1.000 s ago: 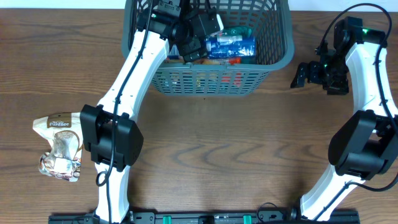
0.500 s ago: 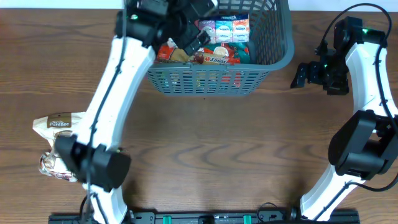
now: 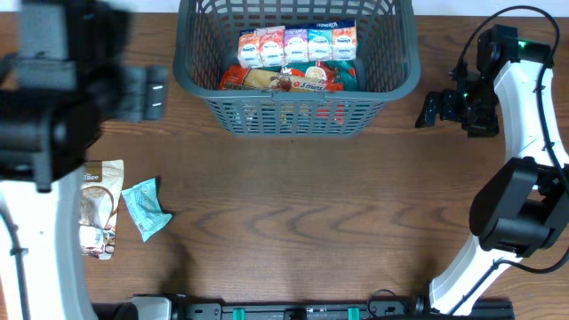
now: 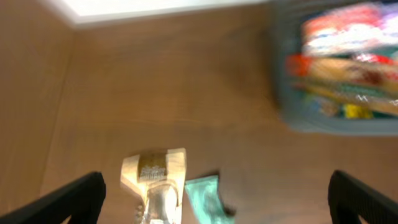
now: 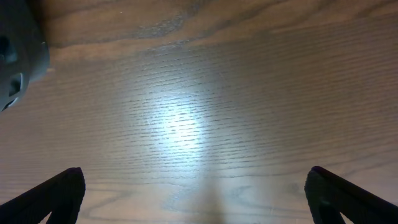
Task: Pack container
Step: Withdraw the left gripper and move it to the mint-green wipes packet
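The container (image 3: 298, 114), a dark grey slotted basket, stands at the top centre and holds a row of juice boxes (image 3: 298, 44) and snack packets (image 3: 289, 78). It shows blurred at the top right of the left wrist view (image 4: 292, 118). My left arm (image 3: 53, 116) is raised and blurred at the left. My left gripper (image 4: 217, 202) is open and empty, high above a tan packet (image 4: 155, 180) and a teal packet (image 4: 205, 196). My right gripper (image 3: 429, 108) is open and empty, right of the container, over bare wood (image 5: 196, 193).
The tan packet (image 3: 98, 209) and the teal packet (image 3: 145, 211) lie side by side on the table at the left. The table's far edge with a white strip shows at the top of the left wrist view (image 4: 155, 9).
My left arm has lifted out of the container and swung left, toward the overhead camera. The teal packet beside the tan one has come into view. The right arm has not moved.
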`<state>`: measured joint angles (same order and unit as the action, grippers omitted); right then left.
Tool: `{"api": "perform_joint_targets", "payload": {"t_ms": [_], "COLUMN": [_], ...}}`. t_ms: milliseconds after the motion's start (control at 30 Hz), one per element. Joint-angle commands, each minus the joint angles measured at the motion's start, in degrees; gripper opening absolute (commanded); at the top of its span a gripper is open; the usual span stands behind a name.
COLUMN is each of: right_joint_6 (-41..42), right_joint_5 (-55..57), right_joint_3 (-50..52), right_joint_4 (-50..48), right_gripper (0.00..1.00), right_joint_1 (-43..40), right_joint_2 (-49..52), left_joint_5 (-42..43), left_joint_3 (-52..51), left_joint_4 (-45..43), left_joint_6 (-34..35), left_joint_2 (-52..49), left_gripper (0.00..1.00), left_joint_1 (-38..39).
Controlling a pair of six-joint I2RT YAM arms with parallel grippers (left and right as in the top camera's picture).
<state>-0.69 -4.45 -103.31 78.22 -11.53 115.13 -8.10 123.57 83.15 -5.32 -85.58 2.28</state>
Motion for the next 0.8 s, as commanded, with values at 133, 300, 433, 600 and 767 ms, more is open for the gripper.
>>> {"api": "perform_joint_targets", "payload": {"t_ms": [133,300,433,600,767], "right_joint_6": [-0.7,-0.7,-0.7,-0.7,-0.7], "right_joint_5": [1.2,1.2,1.2,1.2,1.2], "right_joint_3": [0.0,0.0,0.0,0.0,0.0], "right_joint_4": [-2.9,-6.5,-8.1,-8.9,-9.0], "right_gripper": [0.99,0.99,0.99,0.99,0.99], "right_joint_1": [-0.6,-2.1,-3.1,-3.5,-3.5], "right_joint_2": [-0.6,-0.6,-0.6,-0.6,-0.6], "left_joint_5": [-1.4,4.5,9.2,10.5,10.7], "left_joint_3": [-7.5,-22.7,-38.1,-53.7,-66.5], "left_joint_4": [3.7,-0.6,-7.7,-15.6,-27.0], "left_joint_6": [13.7,15.7,18.2,20.7,23.6], "left_joint_2": [6.4,12.8,16.9,17.4,17.1], "left_gripper": [0.99,0.98,0.99,0.99,0.98], "left_joint_1": [-10.4,-12.6,-13.0,-13.0,-13.0]}}
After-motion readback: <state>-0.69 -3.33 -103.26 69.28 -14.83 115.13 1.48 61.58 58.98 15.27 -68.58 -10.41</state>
